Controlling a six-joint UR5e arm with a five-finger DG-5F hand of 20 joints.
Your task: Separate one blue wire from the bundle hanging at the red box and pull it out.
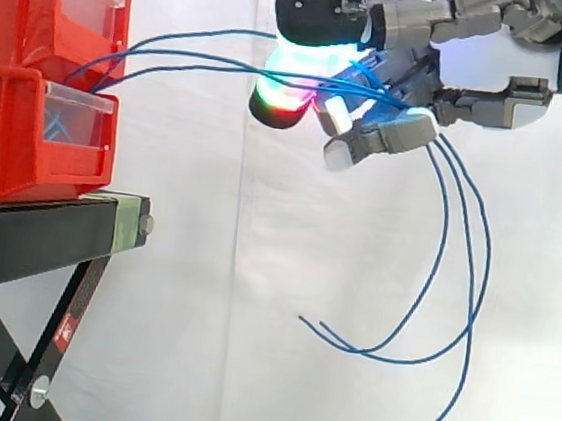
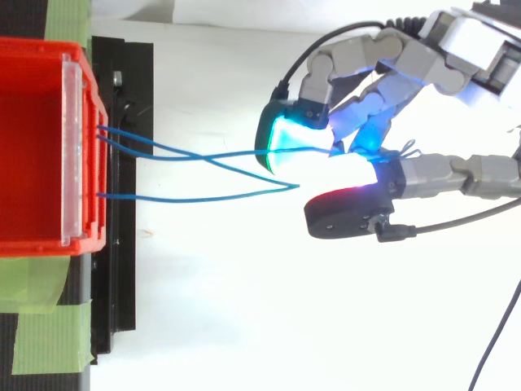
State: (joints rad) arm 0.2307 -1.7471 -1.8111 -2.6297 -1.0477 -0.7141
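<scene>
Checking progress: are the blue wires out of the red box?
No, in it: blue wires stretch from the hand, curled round them, into the red box.

We list, in the side view:
- Upper bin (image 1: 21, 2) stacked on lower bin (image 1: 18, 133) at 9 o'clock.
- Both rest on the stand (image 1: 48, 231) at 8 o'clock.
- The hand (image 1: 461, 28) sits at 1 o'clock, well apart from the bins.
- The wires (image 1: 206, 60) run from the bins' front toward 3 o'clock into the curled fingers, and their tails hang toward 5 o'clock.
- The curtain (image 1: 205, 263) hangs behind all.
</scene>
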